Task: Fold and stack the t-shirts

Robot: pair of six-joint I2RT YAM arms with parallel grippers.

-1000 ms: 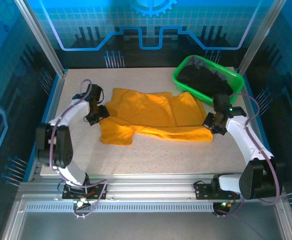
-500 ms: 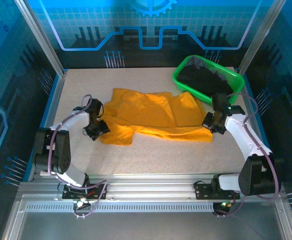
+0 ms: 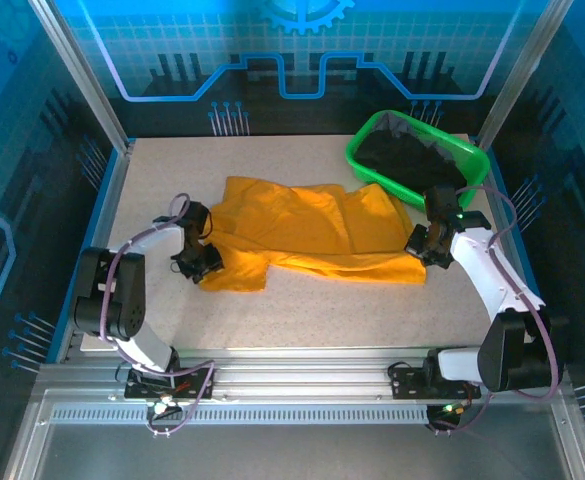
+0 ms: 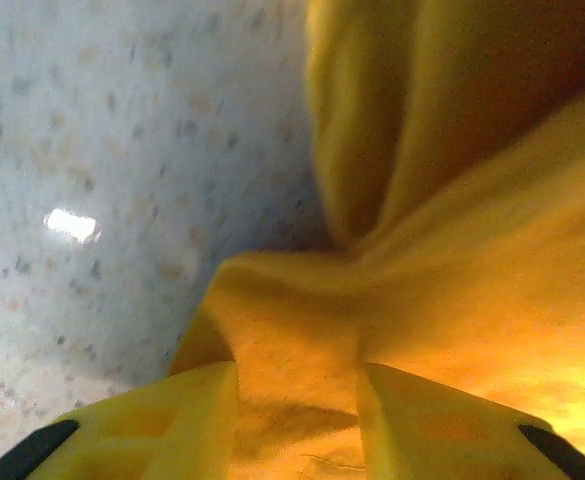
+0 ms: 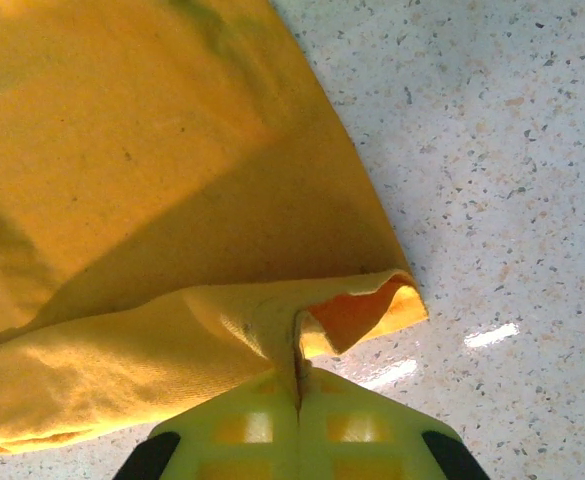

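As viewed from above, noted stretched lengthwise between left gripper (image 3: pixel 206 264) and right gripper (image 3: pixel 420 246), one at each end: orange t-shirt (image 3: pixel 312 228), unfolded on table (image 3: pixel 312 305). At right, pinched shut on hem corner just ahead of fingertips; at left, parted around a raised sleeve fold, not seen clamped. Judged equally reachable by both arms.

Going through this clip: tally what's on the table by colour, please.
Orange-yellow t-shirt: 1
Green mesh basket: 1
Black clothing heap in the basket: 1 (how many separate shirts it holds cannot be told)
Total: 3
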